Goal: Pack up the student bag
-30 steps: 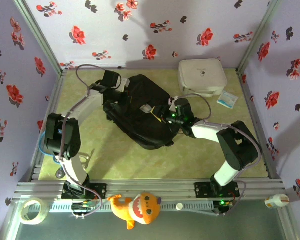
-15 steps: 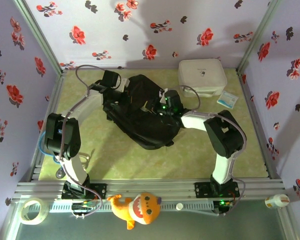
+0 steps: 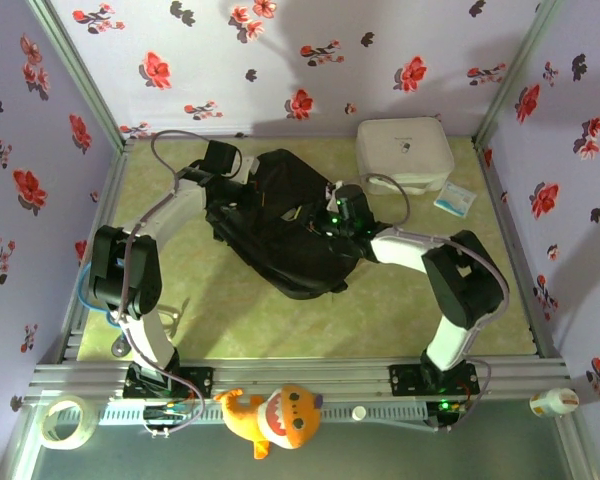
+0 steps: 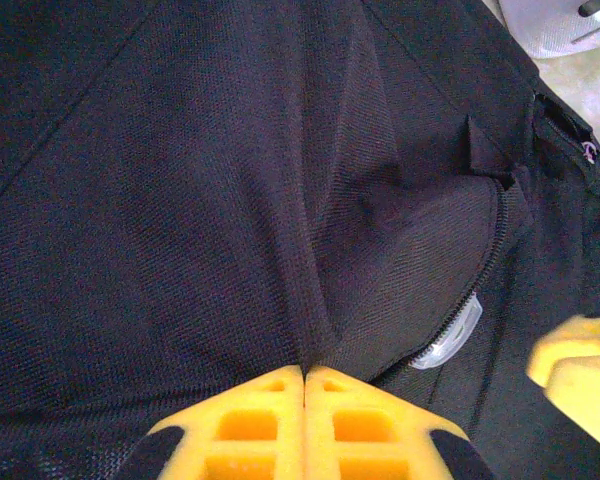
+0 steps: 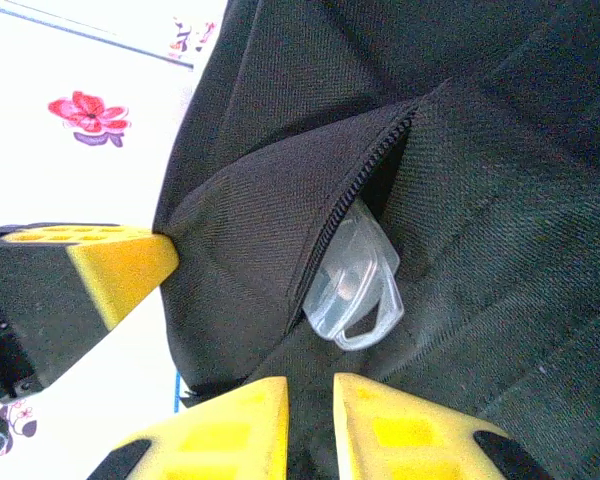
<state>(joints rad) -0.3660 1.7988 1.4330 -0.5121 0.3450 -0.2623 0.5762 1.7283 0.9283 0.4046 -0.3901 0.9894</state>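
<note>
Greenish tabletop point(image 3: 230, 300) inside floral walls, with the student bag point(image 3: 280, 225) lying flat mid-table between my arms. My left gripper point(image 4: 305, 374) is clamped on a fold of its black woven fabric beside the zip, holding the pocket mouth up. A clear moulded plastic piece point(image 5: 355, 290) (glossy, rounded, can't name it) sits half inside that pocket, so I judge one item only partly in. My right gripper point(image 5: 311, 388) is just below it, fingers nearly together; whether they nip cloth I cannot tell. The white zip case point(image 3: 405, 150) and small packet point(image 3: 453, 200) lie unpacked, and the zip is open.
</note>
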